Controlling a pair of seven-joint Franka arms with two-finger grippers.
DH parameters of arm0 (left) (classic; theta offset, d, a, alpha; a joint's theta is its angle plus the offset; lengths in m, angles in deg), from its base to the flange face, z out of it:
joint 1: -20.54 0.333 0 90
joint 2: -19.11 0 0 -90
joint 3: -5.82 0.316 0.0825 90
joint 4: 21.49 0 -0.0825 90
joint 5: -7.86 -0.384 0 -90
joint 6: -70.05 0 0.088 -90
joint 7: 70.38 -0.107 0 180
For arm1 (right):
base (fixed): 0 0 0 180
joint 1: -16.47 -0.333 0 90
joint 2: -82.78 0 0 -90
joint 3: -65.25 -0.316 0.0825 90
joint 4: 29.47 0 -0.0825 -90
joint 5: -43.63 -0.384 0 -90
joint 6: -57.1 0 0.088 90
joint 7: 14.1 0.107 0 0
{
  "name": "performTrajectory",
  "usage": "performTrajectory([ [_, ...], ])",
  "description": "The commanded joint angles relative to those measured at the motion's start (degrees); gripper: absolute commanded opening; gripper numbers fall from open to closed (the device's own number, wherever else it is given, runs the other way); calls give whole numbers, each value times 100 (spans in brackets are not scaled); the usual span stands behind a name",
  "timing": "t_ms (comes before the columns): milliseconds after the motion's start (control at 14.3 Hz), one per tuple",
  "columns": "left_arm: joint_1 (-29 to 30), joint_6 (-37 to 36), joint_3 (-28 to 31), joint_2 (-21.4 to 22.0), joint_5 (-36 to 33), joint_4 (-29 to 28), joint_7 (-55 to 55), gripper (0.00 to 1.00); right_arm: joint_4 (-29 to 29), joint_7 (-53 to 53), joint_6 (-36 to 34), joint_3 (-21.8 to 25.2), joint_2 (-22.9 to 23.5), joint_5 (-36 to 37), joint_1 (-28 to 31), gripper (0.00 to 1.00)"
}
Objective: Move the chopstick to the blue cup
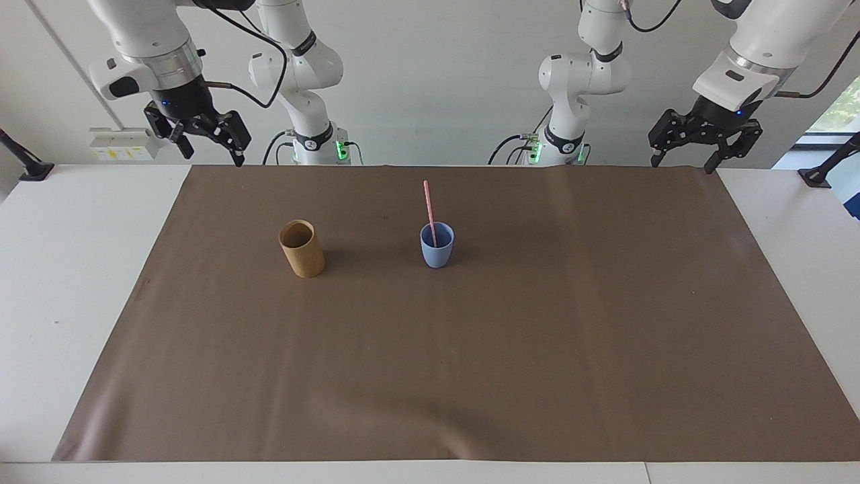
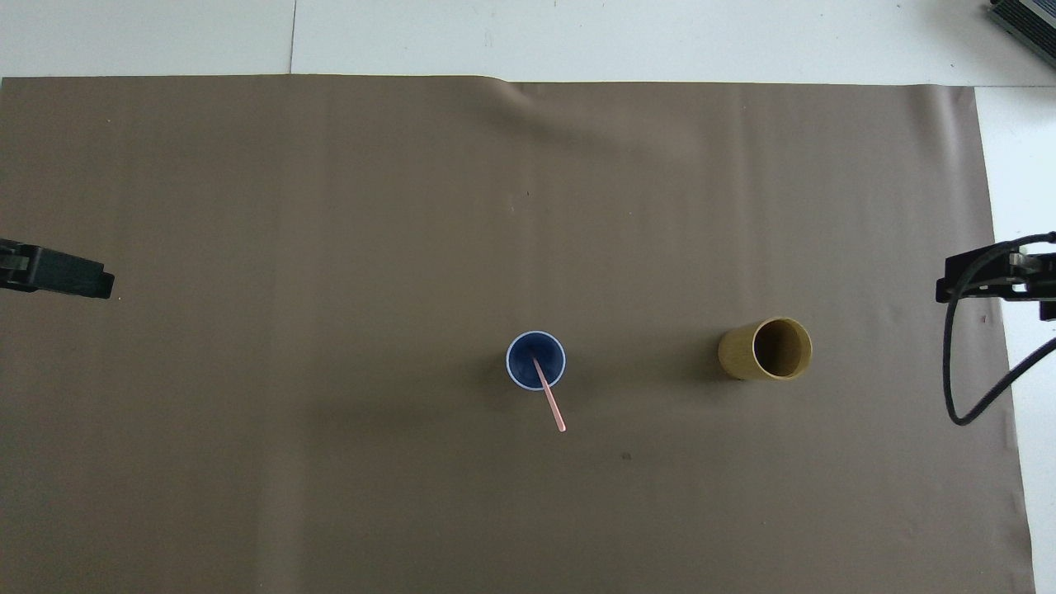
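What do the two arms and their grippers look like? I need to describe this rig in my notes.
Both arms are glossy white with rounded joints and black rings. Each ends in a silver collar and a black wrist with a small blue light. The right gripper and left gripper are black, with linked fingers. Black cables run along the wrists.

No text, label, brand or number can be read anywhere.

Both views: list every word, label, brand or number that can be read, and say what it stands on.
None can be read.
The yellow-marked white box on the wall by the right arm's end: markings too small to read.
The right gripper and the left gripper: no legible lettering.
The blue cup, the chopstick and the tan cup: plain.
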Motion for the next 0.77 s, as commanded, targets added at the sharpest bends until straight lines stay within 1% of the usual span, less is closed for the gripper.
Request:
performTrajectory([
  [0, -7, 85, 14, 110, -83, -116, -27, 100, 238, -292, 154, -21, -180, -68, 74, 100],
  [140, -7, 94, 14, 101, -83, -116, -27, 100, 501, -485, 611, -21, -302, -33, 65, 100],
  [280, -7, 95, 14, 101, -92, -116, -71, 100, 485, -714, 473, -21, -303, 11, 65, 100],
  [560, -7, 68, 14, 101, -127, -116, -88, 100, 230, -679, 51, -47, -215, 81, 22, 100],
  [700, -16, 51, -4, 110, -259, -116, -245, 100, 238, -688, 50, -47, -215, 99, 22, 100],
])
